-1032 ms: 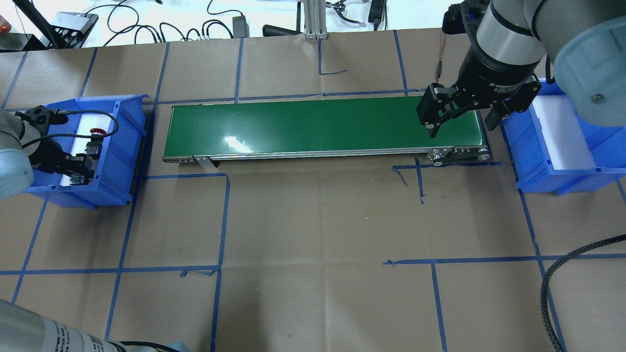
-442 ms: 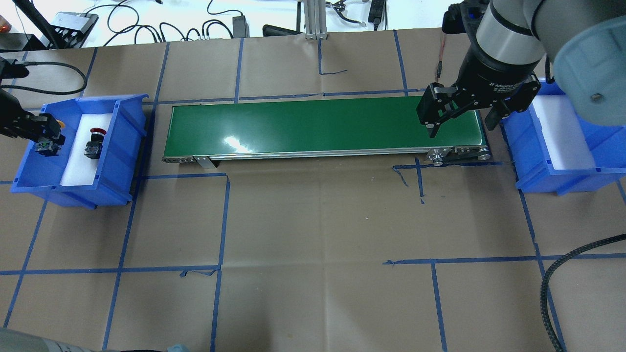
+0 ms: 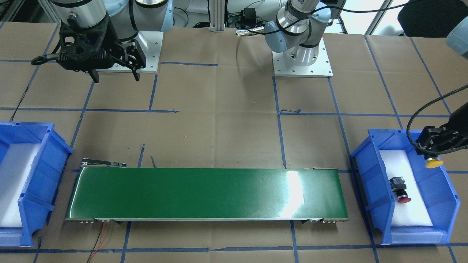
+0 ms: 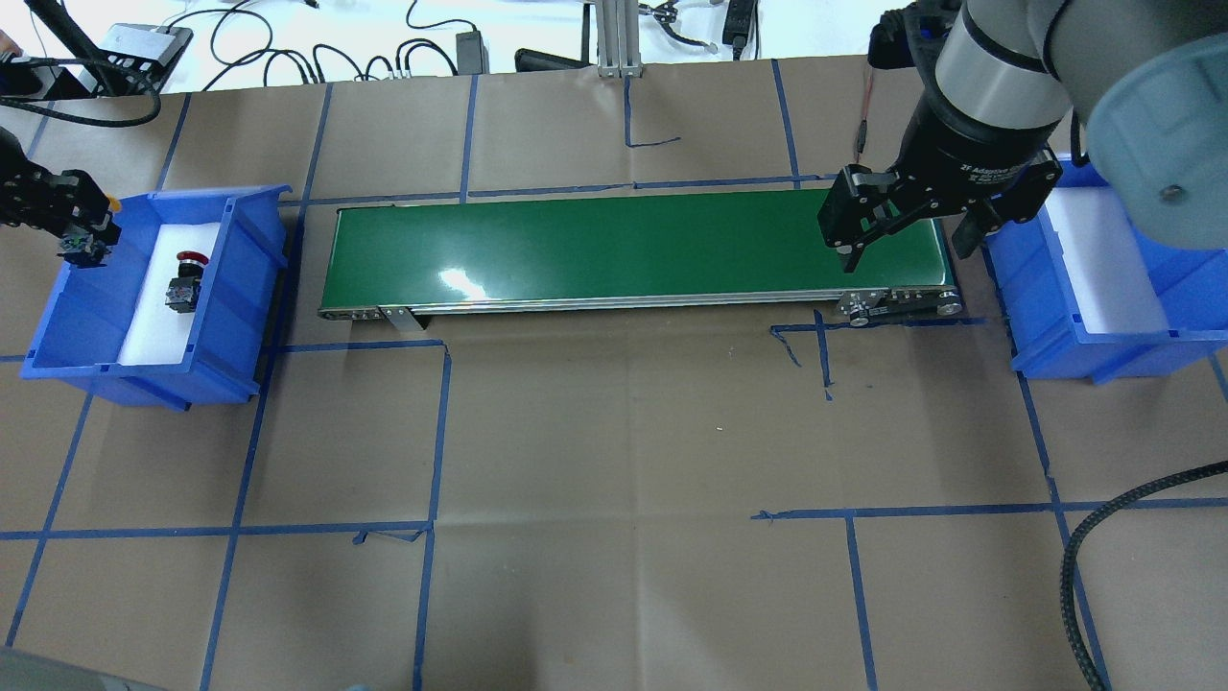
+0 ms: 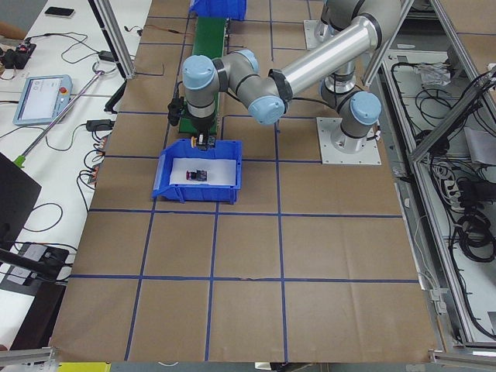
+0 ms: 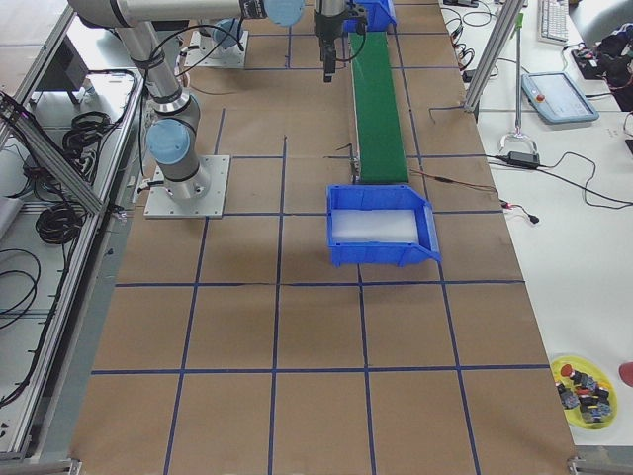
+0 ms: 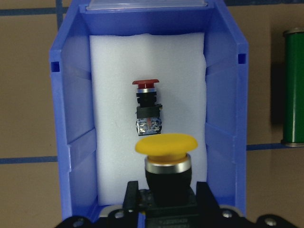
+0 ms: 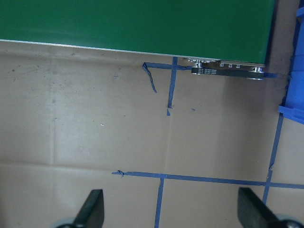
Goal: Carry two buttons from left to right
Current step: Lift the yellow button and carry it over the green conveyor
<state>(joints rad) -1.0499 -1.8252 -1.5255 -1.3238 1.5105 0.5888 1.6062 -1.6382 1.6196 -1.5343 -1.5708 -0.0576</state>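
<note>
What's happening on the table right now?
The left hand is shut on the yellow-capped button, holding it up over the blue bin on the robot's left. The red-capped button lies on its side on the white foam in that bin. The right hand hovers open over the bare table near the right end of the green conveyor belt, beside the other blue bin. Neither button has crossed over yet.

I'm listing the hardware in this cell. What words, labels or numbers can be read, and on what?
"2F Adaptive": white print on the black wrist of the right gripper; the rest is cut off or blurred.
The black plate at the end of the green conveyor belt: print too small to read.
The yellow-capped push-button and red-capped push-button: no readable text.
</note>
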